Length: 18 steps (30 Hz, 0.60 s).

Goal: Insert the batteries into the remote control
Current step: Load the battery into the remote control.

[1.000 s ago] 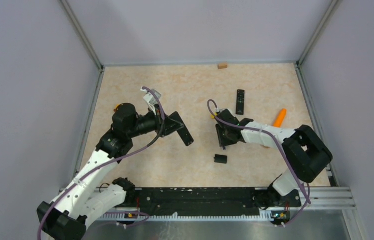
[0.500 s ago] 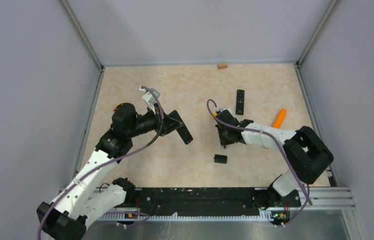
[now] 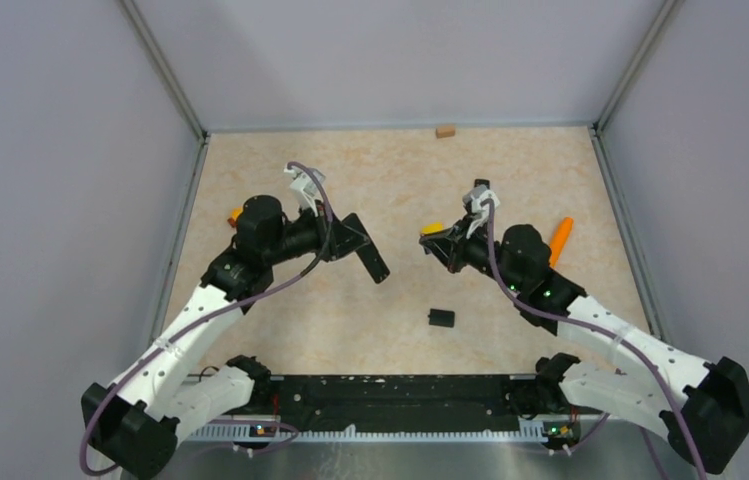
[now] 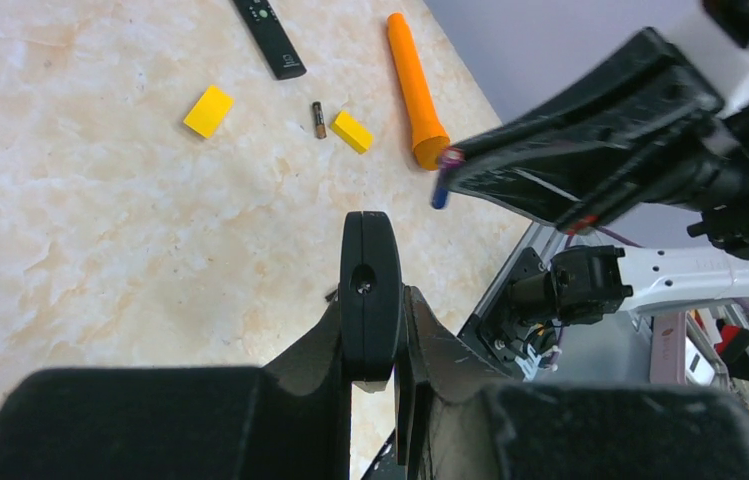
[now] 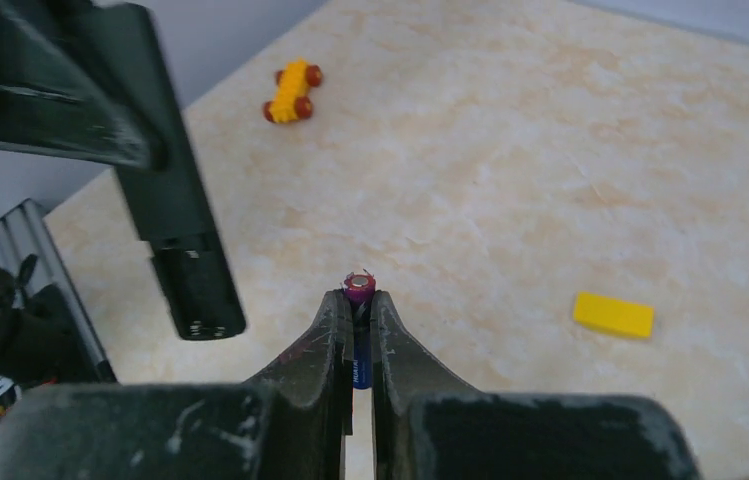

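- Currently the right gripper (image 5: 356,302) is pinched narrow on a battery (image 5: 358,290). The purple tip pokes out past the fingertips and the blue body sits between the fingers.
- The left gripper (image 3: 347,240) is clamped on a black remote (image 3: 370,258), gripping it near its middle. One end slants down toward the middle of the table (image 3: 370,170).
- From the right wrist, the held battery and the remote are near each other but apart, with bare table showing between them.
- A second battery (image 4: 318,119) lies on the table between two yellow blocks (image 4: 209,110), just beside the block nearer the orange stick (image 4: 415,85).
- A second remote (image 4: 268,35) lies flat beyond those blocks.
- A small black piece (image 3: 440,318) lies alone on the table, nearer the arm bases than either gripper.
- A yellow toy car (image 5: 292,90) sits by the left wall, behind the left arm.
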Available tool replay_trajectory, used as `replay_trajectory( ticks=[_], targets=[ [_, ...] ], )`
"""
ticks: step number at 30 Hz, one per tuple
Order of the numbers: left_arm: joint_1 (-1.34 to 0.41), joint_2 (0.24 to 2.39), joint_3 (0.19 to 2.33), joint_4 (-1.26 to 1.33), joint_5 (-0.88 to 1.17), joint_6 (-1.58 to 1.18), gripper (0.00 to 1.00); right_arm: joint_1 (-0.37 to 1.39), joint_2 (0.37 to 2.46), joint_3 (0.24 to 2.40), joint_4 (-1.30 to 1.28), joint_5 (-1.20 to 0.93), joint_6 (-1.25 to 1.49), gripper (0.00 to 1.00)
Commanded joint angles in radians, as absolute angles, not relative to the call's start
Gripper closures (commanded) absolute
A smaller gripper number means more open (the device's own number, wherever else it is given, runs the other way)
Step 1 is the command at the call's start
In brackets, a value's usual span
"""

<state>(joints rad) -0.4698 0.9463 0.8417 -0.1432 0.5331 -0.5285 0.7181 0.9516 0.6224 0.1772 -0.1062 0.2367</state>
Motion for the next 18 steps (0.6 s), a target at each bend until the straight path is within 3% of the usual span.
replay_trajectory(
  ticks=[1,11,18],
  targets=[
    [-0.465,0.969,0.897,-0.095,0.541,-0.580,1.00,0.730,0.878,0.610,0.370,-0.298,0.195,1.00],
    [-0.464,1.007,0.904,-0.050,0.622,-0.639,1.00,0.732,0.839,0.620,0.486,-0.507,0.307,1.00],
    [-0.464,1.006,0.900,-0.032,0.630,-0.662,1.00,0.733,0.876,0.672,0.401,-0.464,0.361,1.00]
  ],
)
